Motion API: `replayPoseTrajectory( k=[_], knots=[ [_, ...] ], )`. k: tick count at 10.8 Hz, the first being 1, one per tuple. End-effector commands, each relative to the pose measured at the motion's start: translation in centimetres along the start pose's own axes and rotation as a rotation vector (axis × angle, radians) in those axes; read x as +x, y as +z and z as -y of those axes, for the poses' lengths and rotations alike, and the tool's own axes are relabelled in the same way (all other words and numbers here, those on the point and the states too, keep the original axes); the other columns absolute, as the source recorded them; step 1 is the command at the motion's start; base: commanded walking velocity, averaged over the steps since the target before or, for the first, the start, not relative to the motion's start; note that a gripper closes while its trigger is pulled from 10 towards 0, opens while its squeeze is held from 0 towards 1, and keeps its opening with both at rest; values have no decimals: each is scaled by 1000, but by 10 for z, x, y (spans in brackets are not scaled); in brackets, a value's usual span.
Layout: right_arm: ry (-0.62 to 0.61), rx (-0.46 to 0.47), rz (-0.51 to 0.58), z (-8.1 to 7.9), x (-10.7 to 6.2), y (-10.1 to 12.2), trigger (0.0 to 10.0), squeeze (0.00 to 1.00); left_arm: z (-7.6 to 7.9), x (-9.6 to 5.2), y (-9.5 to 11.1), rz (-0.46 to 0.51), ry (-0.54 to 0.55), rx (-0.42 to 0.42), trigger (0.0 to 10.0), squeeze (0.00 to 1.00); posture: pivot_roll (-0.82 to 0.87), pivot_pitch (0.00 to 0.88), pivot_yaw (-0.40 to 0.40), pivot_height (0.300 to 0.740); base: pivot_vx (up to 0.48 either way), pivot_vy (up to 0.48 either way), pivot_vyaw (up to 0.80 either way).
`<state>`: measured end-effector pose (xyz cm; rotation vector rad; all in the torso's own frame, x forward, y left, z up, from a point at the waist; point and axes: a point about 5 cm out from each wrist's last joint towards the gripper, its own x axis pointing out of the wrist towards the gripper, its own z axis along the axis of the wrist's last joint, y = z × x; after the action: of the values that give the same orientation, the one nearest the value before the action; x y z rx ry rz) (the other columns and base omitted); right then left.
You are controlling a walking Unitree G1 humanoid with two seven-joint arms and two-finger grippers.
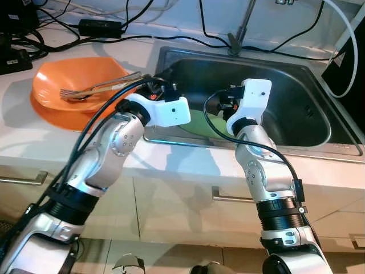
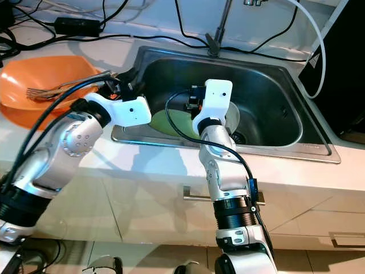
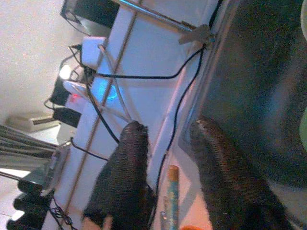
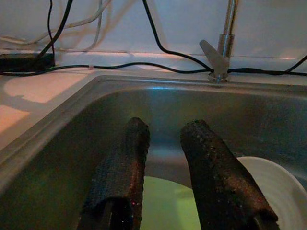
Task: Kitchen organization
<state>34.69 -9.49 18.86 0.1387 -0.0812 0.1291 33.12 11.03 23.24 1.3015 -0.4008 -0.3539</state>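
An orange bowl [image 1: 57, 74] sits on an orange plate on the counter to my left. A fork [image 1: 71, 92] and other long utensils [image 1: 114, 83] lie in it, handles toward the sink [image 1: 296, 108]. My left gripper [image 3: 165, 127] hovers at the bowl's sink-side rim, open, and a thin utensil handle [image 3: 169, 191] lies between its fingers near their base. A green plate [image 2: 171, 121] and a white plate [image 4: 268, 187] lie in the basin. My right gripper [image 4: 165, 125] hangs open above the green plate, holding nothing.
The faucet [image 1: 242, 25] rises behind the sink. Black cables [image 1: 188, 39] and a power adapter [image 1: 100, 25] run along the back of the counter. A dark box [image 1: 348, 63] stands at the sink's right. Drawer handles [image 1: 228, 197] lie below the counter edge.
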Motion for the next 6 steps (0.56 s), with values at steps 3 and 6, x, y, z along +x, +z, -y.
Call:
replayPoseTrajectory(
  k=[3, 6],
  knots=[
    [-25, -3, 6, 7, 0, 1, 10000, 0, -1, 4, 3, 9, 5, 19, 10000, 1000, 22, 63, -128, 719, 0, 0, 0],
    [-27, -1, 6, 7, 2, 2, 10000, 0, -2, 6, -2, -24, 5, 46, 10000, 0, 24, 67, -131, 719, 0, 0, 0]
  ],
)
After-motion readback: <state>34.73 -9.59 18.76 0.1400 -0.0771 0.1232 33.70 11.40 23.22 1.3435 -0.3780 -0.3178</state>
